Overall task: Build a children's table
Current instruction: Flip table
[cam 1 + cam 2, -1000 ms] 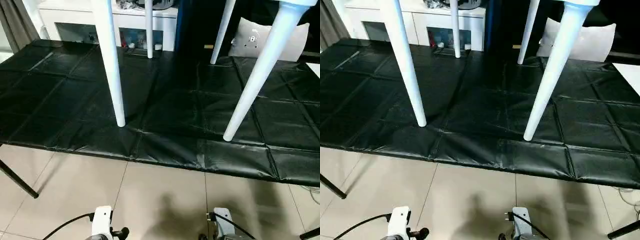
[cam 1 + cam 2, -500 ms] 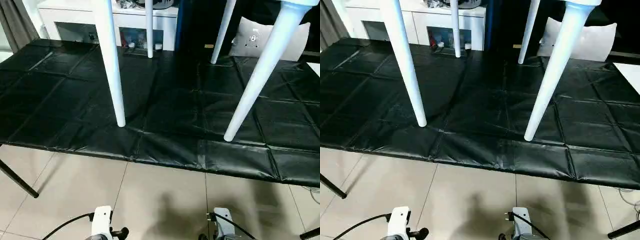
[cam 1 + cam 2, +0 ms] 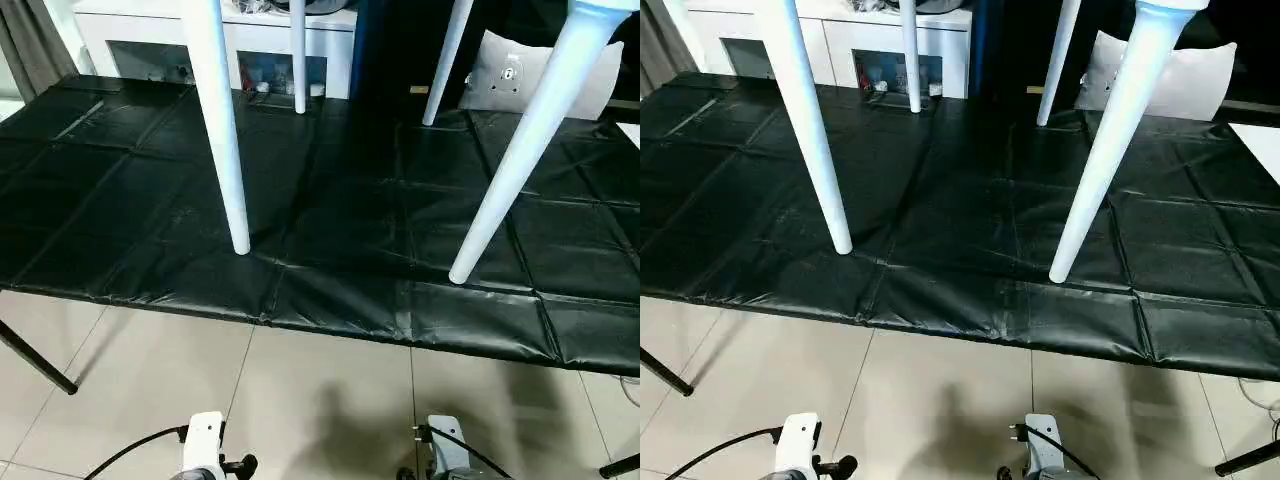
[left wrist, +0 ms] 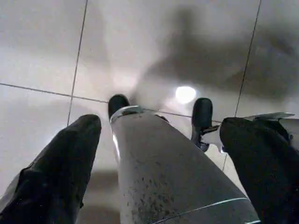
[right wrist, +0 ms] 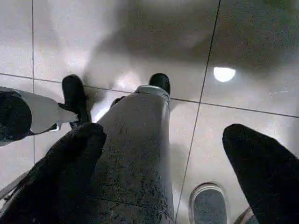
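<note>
Left eye view: the children's table (image 3: 215,120) stands on all four legs on the black mat (image 3: 350,230), apparently assembled; our left gripper (image 4: 154,154) and right gripper (image 5: 163,163) hang released, empty, over the floor

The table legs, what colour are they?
White. The table legs stand on the black sheet, clearest in the right eye view.

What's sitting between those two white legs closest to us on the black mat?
Nothing: in the left eye view, between the near left leg and the near right leg there is just creased black mat, with no parts or tools lying on that stretch.
</note>
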Motion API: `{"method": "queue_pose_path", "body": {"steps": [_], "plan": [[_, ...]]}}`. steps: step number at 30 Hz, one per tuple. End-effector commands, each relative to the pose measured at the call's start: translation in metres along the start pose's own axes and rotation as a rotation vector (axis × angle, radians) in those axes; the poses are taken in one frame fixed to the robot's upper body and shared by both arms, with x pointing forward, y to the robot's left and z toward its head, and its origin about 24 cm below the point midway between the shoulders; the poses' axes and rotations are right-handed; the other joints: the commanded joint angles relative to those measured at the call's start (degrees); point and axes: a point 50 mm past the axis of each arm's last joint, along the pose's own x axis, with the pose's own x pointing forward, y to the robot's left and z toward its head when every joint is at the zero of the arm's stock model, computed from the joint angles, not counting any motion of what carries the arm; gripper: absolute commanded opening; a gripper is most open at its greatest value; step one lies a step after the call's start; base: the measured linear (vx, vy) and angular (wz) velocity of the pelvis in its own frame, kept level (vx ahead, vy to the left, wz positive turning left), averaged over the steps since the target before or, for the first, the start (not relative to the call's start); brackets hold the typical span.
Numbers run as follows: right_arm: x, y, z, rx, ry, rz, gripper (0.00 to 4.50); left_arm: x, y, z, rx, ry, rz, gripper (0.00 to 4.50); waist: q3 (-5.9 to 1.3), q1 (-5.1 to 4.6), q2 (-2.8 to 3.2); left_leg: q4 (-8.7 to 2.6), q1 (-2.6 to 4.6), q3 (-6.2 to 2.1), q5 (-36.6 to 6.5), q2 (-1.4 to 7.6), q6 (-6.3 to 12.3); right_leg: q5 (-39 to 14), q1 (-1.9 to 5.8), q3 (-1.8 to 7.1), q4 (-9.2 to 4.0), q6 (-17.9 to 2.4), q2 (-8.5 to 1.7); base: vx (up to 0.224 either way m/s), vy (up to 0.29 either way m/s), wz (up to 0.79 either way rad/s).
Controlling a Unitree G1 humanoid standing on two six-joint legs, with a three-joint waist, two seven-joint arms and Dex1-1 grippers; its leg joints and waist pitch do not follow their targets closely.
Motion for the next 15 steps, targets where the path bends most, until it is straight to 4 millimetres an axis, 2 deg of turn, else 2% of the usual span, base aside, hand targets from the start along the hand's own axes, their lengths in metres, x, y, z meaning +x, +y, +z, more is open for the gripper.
{"method": "queue_pose_path", "body": {"steps": [1,15], "plan": [[0.0017,0.0058,-0.0139,0.028,0.054,0.021,4.46,-0.0003,0.0014,-0.0047,0.001,0.017,0.009,4.5,-1.29,0.07,0.57,-5.88,-0.48,-1.93,-11.4,5.82,1.36,-6.0,1.03,3.29,-4.44,-15.5,-7.4,0.0,0.0,0.0],[0.0017,0.0058,-0.0139,0.028,0.054,0.021,4.46,-0.0003,0.0014,-0.0047,0.001,0.017,0.009,4.5,-1.26,0.09,0.48,-5.92,-0.6,-1.71,-10.2,5.82,1.93,-5.1,0.98,3.37,-4.54,-15.6,-7.46,0.0,0.0,0.0]]}}
